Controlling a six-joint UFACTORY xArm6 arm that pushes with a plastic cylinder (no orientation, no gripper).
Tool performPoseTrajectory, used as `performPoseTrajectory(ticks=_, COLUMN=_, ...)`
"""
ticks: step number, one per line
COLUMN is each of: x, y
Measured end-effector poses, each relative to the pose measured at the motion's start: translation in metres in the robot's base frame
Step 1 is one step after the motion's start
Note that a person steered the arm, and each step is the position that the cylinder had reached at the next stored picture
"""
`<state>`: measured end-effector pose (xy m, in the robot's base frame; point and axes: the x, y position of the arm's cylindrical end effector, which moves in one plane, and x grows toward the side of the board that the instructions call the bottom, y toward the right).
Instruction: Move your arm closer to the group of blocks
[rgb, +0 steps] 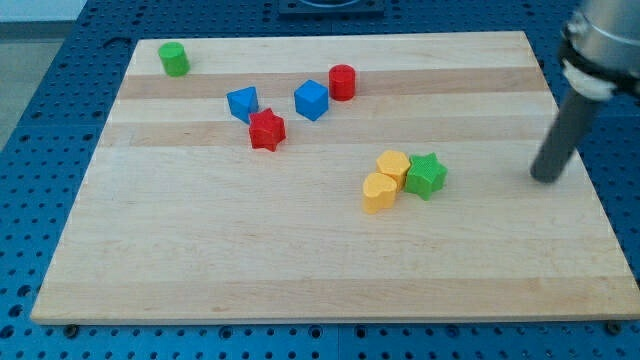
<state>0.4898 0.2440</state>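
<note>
My tip (545, 178) rests on the wooden board (300, 260) at the view's right. It stands apart from a close cluster to its left: a green star block (427, 175), a yellow hexagon block (394, 166) and a yellow heart-shaped block (379, 192), all touching. Farther toward the view's upper left lies a looser group: a red star block (267, 130), a blue block (243, 103), a blue cube (312, 99) and a red cylinder (343, 81).
A green cylinder (174, 59) stands alone at the board's top left corner. The board lies on a blue perforated table (40, 150). The arm's grey body (600, 45) hangs over the top right corner.
</note>
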Motion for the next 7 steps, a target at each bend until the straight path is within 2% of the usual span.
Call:
performPoseTrajectory(ticks=1, x=0.031, y=-0.042)
performPoseTrajectory(ticks=2, x=0.024, y=-0.087)
performPoseTrajectory(ticks=3, x=-0.004, y=-0.096)
performPoseTrajectory(ticks=4, x=-0.055, y=-0.076)
performPoseTrajectory(ticks=5, x=-0.049, y=-0.045)
performPoseTrajectory(ticks=6, x=-0.004, y=-0.025)
performPoseTrajectory(ticks=7, x=0.022, y=-0.04)
